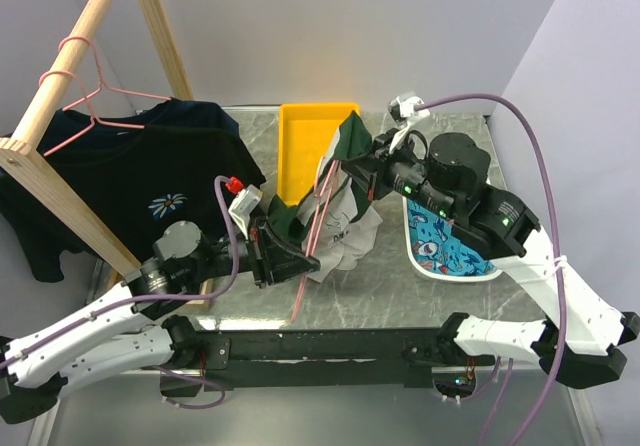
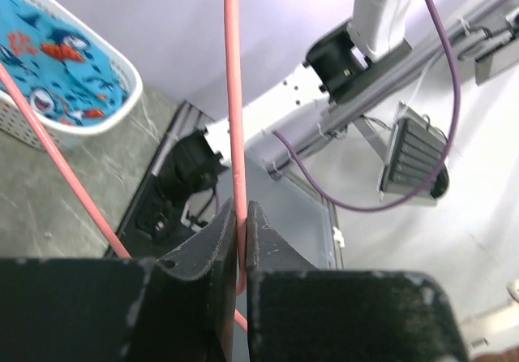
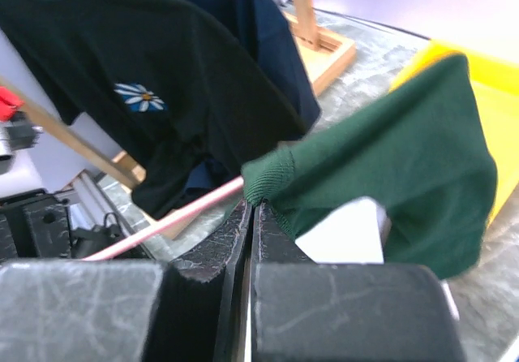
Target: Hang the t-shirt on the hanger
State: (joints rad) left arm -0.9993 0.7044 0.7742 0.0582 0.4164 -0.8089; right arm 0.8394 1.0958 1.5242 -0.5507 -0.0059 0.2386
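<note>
- t-shirt [image 1: 345, 221]: soft dark green knit, off-white panels, bunched above mid-table, just before yellow bin [image 1: 300, 146].
- hanger [image 2: 234, 94]: thin pink wire, running up against shirt.
- left gripper [image 2: 241, 216] pinches the wire.
- right gripper [image 3: 251, 216] pinches ribbed green edge.
- table [image 1: 400, 296]: grey marbled; pale lilac walls.

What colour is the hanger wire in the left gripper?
Pink hanger, clearest in left wrist view.
</note>
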